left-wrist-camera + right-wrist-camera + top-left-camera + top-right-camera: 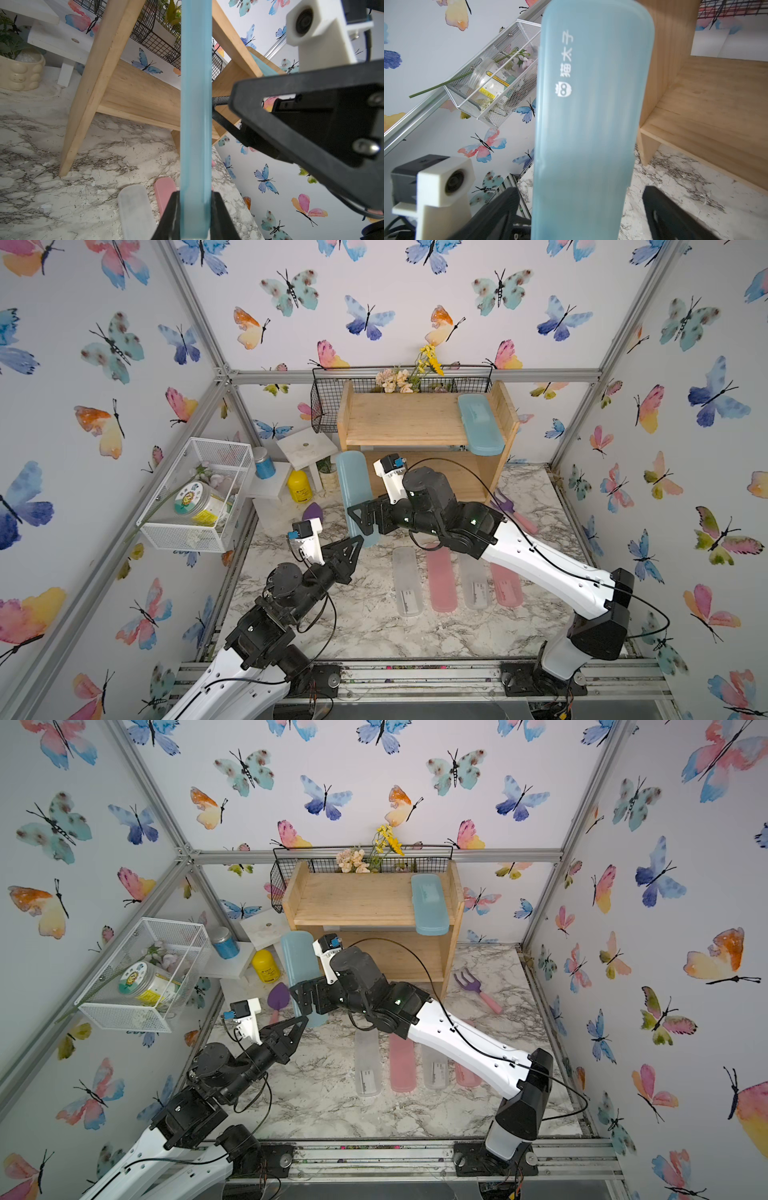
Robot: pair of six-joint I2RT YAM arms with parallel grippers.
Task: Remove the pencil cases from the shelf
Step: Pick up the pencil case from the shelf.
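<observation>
teal case (353,479) held in air in front of shelf (407,418), left tool (359,539) pinching its lower end, right tool (357,520) spread around it; next, likely: lay it on surface (374,630), then fetch last case (480,423) off top tier.

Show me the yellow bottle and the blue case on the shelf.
yellow bottle (300,488): in a top view, on its body.
shelved blue case (480,423): in a top view, on its lid's middle.
</observation>
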